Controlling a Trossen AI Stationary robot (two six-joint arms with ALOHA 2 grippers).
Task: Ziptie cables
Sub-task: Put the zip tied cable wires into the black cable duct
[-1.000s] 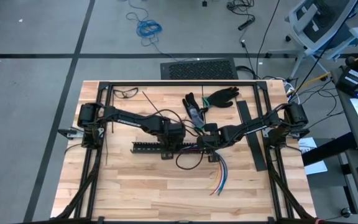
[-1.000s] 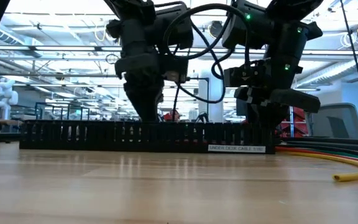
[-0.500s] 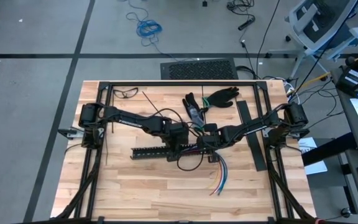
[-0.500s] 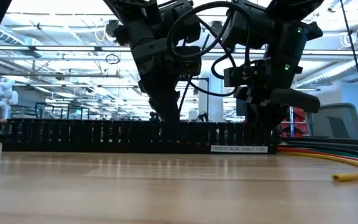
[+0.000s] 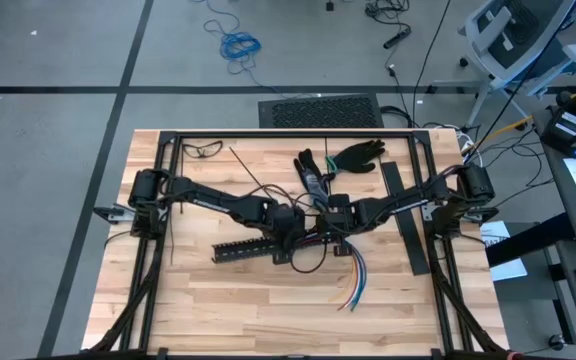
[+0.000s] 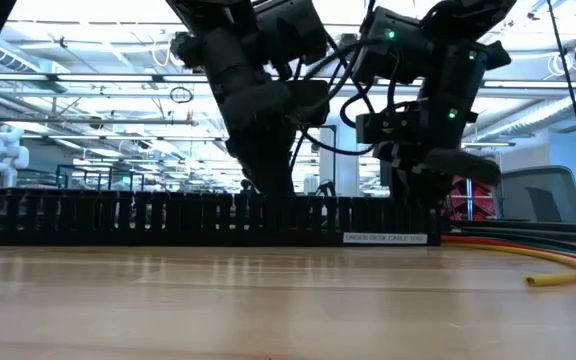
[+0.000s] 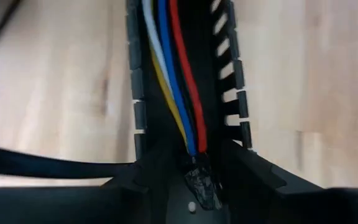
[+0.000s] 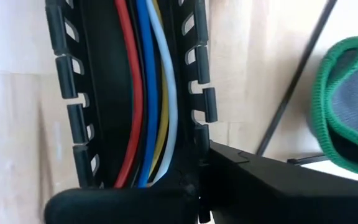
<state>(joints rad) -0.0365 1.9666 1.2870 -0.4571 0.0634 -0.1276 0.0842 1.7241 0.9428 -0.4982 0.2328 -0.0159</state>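
Observation:
The cables (image 7: 173, 81), white, yellow, blue and red among them, lie along the channel of a black slotted rail (image 5: 253, 248). Their free ends (image 5: 353, 278) fan out on the table past the rail's right end. My left gripper (image 5: 293, 236) points steeply down into the rail, open, one finger (image 7: 145, 171) on each side of the cables. My right gripper (image 5: 333, 226) stands shut over the cables (image 8: 145, 93) near the rail's right end. A thin dark ziptie (image 5: 248, 168) lies on the table beyond the rail. My left gripper's fingers stand close to the rail's walls (image 7: 241, 134), slanting down from above; whether they touch the rail or the cables I cannot tell. My right gripper comes down from above onto the cables where they run under its fingers (image 8: 135, 183). Its own body hides the place of contact.
Dark gloves (image 5: 353, 155) and a green-cuffed grey glove (image 8: 347, 106) lie at the far side of the table. A long flat black strip (image 5: 405, 215) lies to the right of the grippers. A black frame (image 5: 268, 133) borders the table. Bare wood spreads near the front edge.
My left gripper has opened, then sunk and slid along the rail toward my right gripper. The rail has turned on the table: its left end has swung toward the near edge, while its right end stays by my right gripper.

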